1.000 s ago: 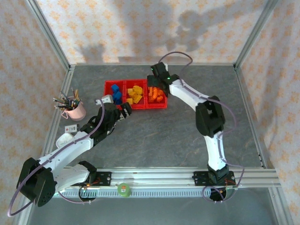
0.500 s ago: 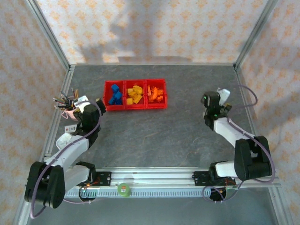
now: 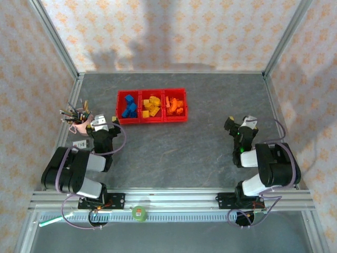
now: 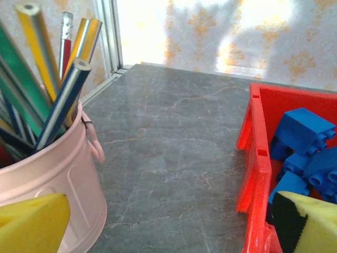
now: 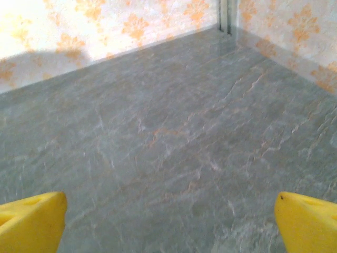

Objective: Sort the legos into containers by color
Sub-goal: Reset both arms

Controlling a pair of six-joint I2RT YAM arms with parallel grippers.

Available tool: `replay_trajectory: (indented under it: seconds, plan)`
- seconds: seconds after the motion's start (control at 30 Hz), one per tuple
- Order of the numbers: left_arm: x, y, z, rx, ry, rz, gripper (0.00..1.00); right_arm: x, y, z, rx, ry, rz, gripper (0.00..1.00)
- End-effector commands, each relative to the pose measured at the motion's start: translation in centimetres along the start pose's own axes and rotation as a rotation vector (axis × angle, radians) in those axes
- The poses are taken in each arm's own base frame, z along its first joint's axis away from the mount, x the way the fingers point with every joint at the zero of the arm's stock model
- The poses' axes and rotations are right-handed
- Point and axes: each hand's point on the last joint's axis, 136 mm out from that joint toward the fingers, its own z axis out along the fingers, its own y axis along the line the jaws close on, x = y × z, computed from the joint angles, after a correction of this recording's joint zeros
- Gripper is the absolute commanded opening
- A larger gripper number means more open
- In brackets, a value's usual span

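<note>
At table's far centre: red containers (image 3: 151, 120) with legos (image 3: 152, 105) grouped by colour, blue in left bin, yellow in middle, orange in right. Between pink cup (image 3: 81, 125) of pens and tray's blue end: left gripper (image 3: 103, 122), fingers spread wide, pinching nothing. Well apart to the right, low over bare table (image 5: 168, 132): right gripper (image 3: 240, 123), likewise spread and empty.

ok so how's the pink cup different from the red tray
The pink cup is round and upright, while the red tray is low, rectangular and split into three bins. The cup holds pencils that stick out of its top, while the tray holds legos lying inside, blue, yellow and orange, one colour per bin. The cup is pale pink; the tray is bright red. Both stand on the grey table.
</note>
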Motion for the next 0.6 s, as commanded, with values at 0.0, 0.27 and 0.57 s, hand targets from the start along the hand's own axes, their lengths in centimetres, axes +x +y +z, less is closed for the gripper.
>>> replay_trajectory:
  seconds: [0.0, 0.27, 0.57]
  plan:
    - [-3.1, -1.1, -0.1, 0.071, -0.151, -0.017, 1.00, -3.8, 2.0, -0.1, -0.090, -0.146, -0.008, 1.00]
    - [-2.5, 0.5, 0.9, -0.007, -0.106, -0.062, 1.00, -3.5, 2.6, 0.0, -0.105, -0.130, -0.036, 1.00]
    - [-2.4, 0.4, 0.9, -0.007, -0.101, -0.061, 1.00, -3.4, 3.0, 0.0, -0.126, -0.124, -0.048, 1.00]
